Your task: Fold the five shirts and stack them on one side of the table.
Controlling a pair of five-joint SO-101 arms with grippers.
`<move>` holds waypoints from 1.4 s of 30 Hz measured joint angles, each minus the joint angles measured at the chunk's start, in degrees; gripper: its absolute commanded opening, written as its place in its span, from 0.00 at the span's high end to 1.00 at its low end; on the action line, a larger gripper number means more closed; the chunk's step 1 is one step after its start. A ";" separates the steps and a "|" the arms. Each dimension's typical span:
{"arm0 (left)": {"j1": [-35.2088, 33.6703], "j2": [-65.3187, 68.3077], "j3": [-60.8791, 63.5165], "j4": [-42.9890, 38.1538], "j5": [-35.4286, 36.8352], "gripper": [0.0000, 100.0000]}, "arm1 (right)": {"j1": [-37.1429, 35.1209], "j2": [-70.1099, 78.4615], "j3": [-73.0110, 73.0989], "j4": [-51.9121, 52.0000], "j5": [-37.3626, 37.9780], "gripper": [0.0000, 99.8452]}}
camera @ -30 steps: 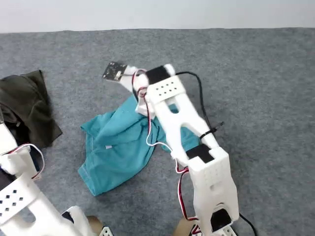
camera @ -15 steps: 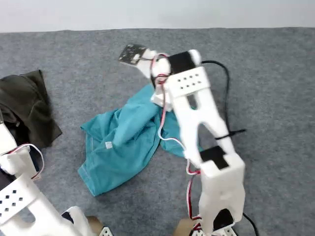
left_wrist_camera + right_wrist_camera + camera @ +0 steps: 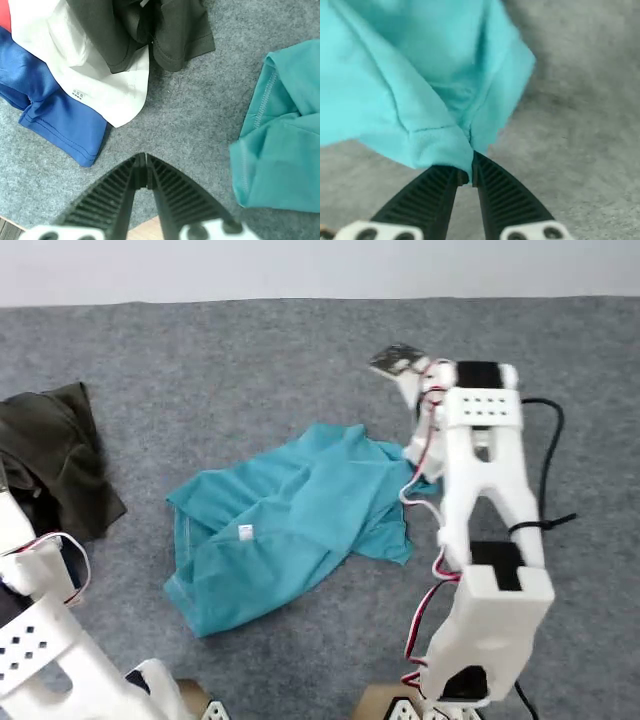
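The right gripper has swung toward the right of the high view, dragging the teal shirt by its edge and spreading it wider. Its jaws pinch a bunched fold of that edge. The teal shirt lies rumpled at the centre of the grey table. The left gripper, jaws pressed together on nothing, hangs near a heaped dark shirt, white shirt and blue shirt.

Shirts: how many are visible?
5. Teal shirt mid-table, pinched by the right gripper; dark, white and blue piled at the left, with a mostly hidden red one.
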 measured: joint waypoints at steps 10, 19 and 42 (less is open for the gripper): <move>0.00 0.00 -4.04 0.00 0.00 0.99 | 9.76 0.88 0.00 -3.08 -0.09 0.97; 7.12 -0.09 -5.63 0.09 0.00 0.99 | 9.05 0.26 -3.87 9.05 -0.09 0.65; 10.46 -0.09 -5.63 0.09 0.18 0.99 | -15.03 -33.49 47.56 -3.08 7.03 0.63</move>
